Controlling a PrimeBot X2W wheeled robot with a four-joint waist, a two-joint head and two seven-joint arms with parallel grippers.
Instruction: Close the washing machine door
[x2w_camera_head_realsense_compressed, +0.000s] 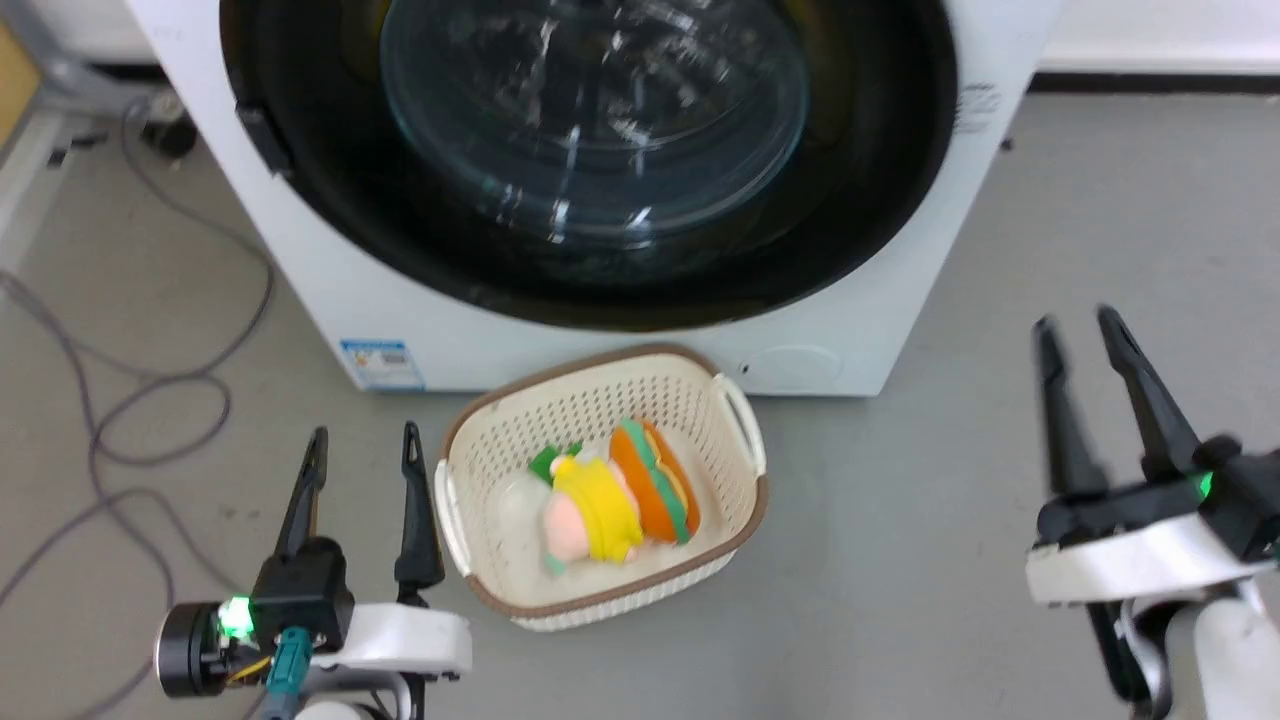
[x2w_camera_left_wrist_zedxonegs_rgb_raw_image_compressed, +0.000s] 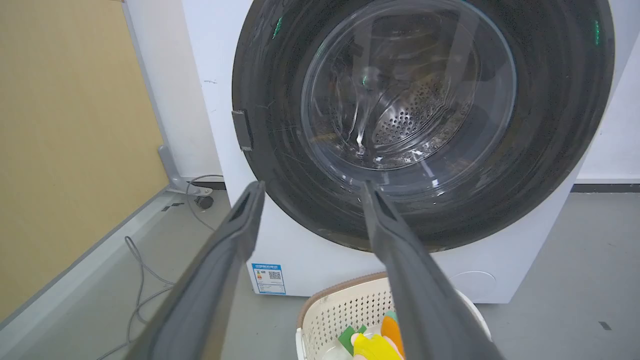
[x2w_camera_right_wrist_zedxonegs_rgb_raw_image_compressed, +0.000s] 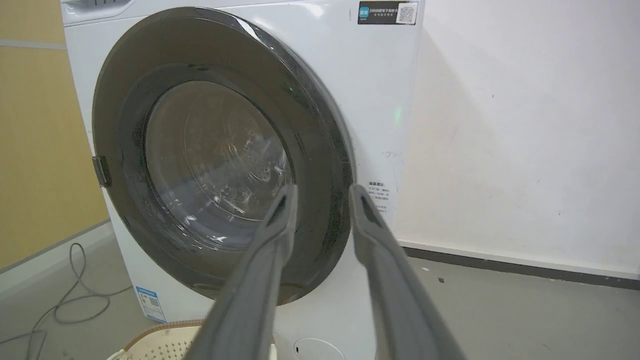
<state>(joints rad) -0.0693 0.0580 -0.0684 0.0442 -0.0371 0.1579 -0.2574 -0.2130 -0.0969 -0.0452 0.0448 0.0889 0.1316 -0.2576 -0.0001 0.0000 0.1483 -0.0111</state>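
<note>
1. Washing machine door (x2w_camera_head_realsense_compressed: 590, 130): glossy black ring around a bulging glass window. It lies flush against the front of the white washing machine (x2w_camera_head_realsense_compressed: 330, 290), far centre, with no gap visible at its rim.
2. Left gripper (x2w_camera_head_realsense_compressed: 364, 435): near left, fingers spread wide, holding nothing, well apart from the door.
3. Right gripper (x2w_camera_head_realsense_compressed: 1077, 322): near right, fingers parted more narrowly, empty.
4. Laundry basket (x2w_camera_head_realsense_compressed: 745, 440): on the floor just before the washer, with plush toys (x2w_camera_head_realsense_compressed: 600, 510) inside.
5. Step, judged: the closing appears complete.
6. Next move, judged: confirm the latch. If it is loose, press lightly near the left-edge tab (x2w_camera_head_realsense_compressed: 262, 140), reaching over the basket.
</note>
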